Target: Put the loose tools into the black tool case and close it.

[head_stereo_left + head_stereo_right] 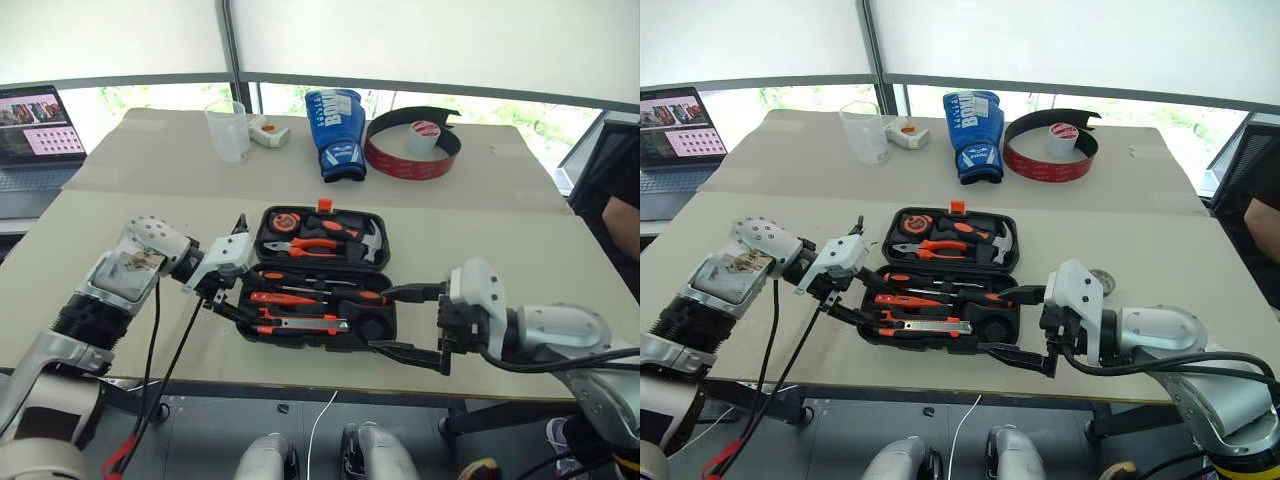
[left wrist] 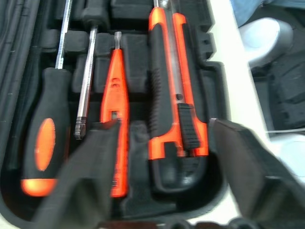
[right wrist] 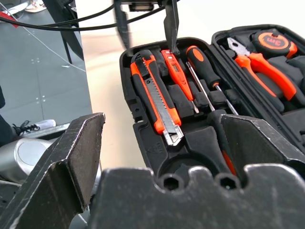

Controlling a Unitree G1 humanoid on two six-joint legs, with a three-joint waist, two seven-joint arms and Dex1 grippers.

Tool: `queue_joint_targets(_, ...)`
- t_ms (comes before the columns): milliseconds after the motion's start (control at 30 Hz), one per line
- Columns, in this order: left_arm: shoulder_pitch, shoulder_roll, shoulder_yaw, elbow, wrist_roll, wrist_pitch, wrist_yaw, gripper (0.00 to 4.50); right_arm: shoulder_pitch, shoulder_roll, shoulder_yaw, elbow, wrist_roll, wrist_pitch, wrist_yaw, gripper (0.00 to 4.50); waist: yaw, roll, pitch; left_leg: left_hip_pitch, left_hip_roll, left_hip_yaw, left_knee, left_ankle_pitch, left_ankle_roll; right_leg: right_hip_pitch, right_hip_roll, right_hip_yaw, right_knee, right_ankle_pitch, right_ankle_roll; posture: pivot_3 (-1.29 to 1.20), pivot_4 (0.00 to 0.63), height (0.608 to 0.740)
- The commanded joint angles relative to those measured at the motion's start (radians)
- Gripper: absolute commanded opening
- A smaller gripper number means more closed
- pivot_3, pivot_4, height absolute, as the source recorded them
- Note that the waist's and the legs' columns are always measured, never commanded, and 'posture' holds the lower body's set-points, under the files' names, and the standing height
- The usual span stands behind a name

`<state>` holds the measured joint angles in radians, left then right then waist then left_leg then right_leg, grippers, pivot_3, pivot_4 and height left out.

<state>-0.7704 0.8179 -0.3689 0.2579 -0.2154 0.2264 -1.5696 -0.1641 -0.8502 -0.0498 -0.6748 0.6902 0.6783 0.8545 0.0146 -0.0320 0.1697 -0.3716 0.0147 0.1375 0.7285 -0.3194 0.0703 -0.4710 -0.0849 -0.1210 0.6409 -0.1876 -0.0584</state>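
Two grippers flank the open case (image 1: 320, 275), which lies flat on the table (image 1: 480, 230) near its front edge. The left gripper (image 1: 222, 290) hovers at the case's left end, jaws parted and empty, its fingertips just over the butt ends of the slim screwdriver (image 2: 114, 109) and the knife (image 2: 174, 86). The right gripper (image 1: 1015, 325) waits at the case's right front corner, jaws wide apart and holding nothing.

Both black-handled screwdrivers (image 3: 202, 64), the slim one and the knife already sit in the near half's slots. The round recess at the right end looks bare, and a small grey roll (image 1: 1101, 282) lies on the table just behind the right wrist.

Risks, as I judge them: the slim screwdriver may not be fully seated, and a left finger dragging across it could lift it out. Closing now would leave the roll outside. The right arm stands close to the roll and could sweep it off the table. A proud tool would stop the lid from latching.
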Motion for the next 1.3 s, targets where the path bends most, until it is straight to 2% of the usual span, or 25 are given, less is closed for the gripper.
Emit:
queue_joint_targets(33,-0.012,-0.015,0.029,-0.005,0.015,-0.025,0.002,1.58,-0.016,0.002,-0.011,-0.01,0.006,-0.018,0.009,4.5,0.0,0.0,0.0,0.0,0.0,0.0,0.0,0.0,0.0,0.0,0.0,0.0,0.0,0.0,0.0,0.0,0.15,0.727)
queue_joint_targets(167,-0.001,-0.017,0.013,-0.033,0.011,-0.014,-0.039,0.17,-0.009,0.002,-0.018,-0.016,0.009,-0.014,0.01,4.5,-0.001,0.0,0.0,0.0,0.0,0.0,0.0,0.0,0.0,0.0,0.0,0.0,0.0,0.0,0.0,0.0,0.15,0.727)
queue_joint_targets(200,0.0,-0.022,0.011,-0.035,0.019,-0.014,-0.036,0.07,-0.006,0.002,-0.02,-0.018,0.011,-0.012,0.009,4.5,-0.001,0.0,0.0,0.0,0.0,0.0,0.0,0.0,0.0,0.0,0.0,0.0,0.0,0.0,0.0,0.0,0.15,0.727)
queue_joint_targets(500,0.023,-0.025,-0.053,-0.005,0.151,-0.145,-0.042,0.07,0.037,0.004,-0.04,-0.043,0.021,-0.007,-0.013,4.5,-0.002,0.0,0.0,0.003,0.0,0.0,0.0,0.0,0.0,0.003,0.0,0.0,0.0,0.0,0.0,0.0,0.15,0.727)
queue_joint_targets(600,0.032,-0.049,-0.079,0.031,0.21,-0.246,-0.012,0.07,0.043,0.007,-0.042,-0.046,0.026,-0.005,-0.023,4.5,-0.001,0.001,-0.001,0.005,0.0,-0.001,0.0,0.0,0.0,0.005,0.0,0.0,0.0,0.0,0.0,0.0,0.15,0.727)
queue_joint_targets(833,0.056,-0.081,-0.091,0.039,0.243,-0.298,-0.008,0.07,0.039,0.008,-0.045,-0.045,0.03,-0.002,-0.036,4.5,0.001,0.005,-0.004,0.01,0.0,-0.001,0.0,-0.003,0.005,0.012,-0.002,0.0,-0.002,-0.001,0.002,0.0,0.15,0.727)
queue_joint_targets(967,0.039,-0.097,-0.055,0.032,0.209,-0.24,0.0,0.07,0.044,0.007,-0.049,-0.044,0.029,-0.002,-0.039,4.5,0.002,0.006,-0.005,0.011,0.0,-0.001,0.0,-0.004,0.006,0.013,-0.003,0.0,-0.002,-0.001,0.003,0.0,0.15,0.727)
queue_joint_targets(1100,-0.015,-0.111,0.05,0.004,0.094,-0.067,0.001,0.07,0.061,-0.001,-0.075,-0.033,0.024,-0.001,-0.042,4.5,0.009,0.005,-0.005,0.011,0.0,-0.001,0.0,-0.004,0.006,0.012,-0.003,0.0,-0.003,-0.001,0.004,0.0,0.15,0.727)
queue_joint_targets(1200,-0.045,-0.085,0.148,-0.044,-0.029,0.102,-0.014,0.75,0.109,-0.029,-0.152,-0.015,0.033,0.024,-0.035,4.5,0.009,0.004,-0.004,0.007,0.0,-0.002,0.0,-0.004,0.006,0.01,-0.002,-0.001,-0.004,-0.001,0.004,0.0,0.15,0.727)
queue_joint_targets(1267,-0.044,-0.066,0.224,-0.082,-0.104,0.176,0.003,1.47,0.161,-0.06,-0.227,0.019,0.018,0.032,-0.019,4.5,0.009,0.004,-0.004,0.003,0.0,-0.003,0.0,-0.004,0.006,0.008,-0.002,-0.003,-0.006,0.0,0.005,0.0,0.15,0.727)
queue_joint_targets(1300,-0.039,-0.068,0.267,-0.1,-0.137,0.194,0.029,2.03,0.186,-0.074,-0.259,0.041,0.004,0.03,-0.013,4.5,0.009,0.004,-0.004,0.003,0.0,-0.003,0.0,-0.004,0.006,0.008,-0.001,-0.003,-0.008,0.0,0.006,0.0,0.15,0.727)
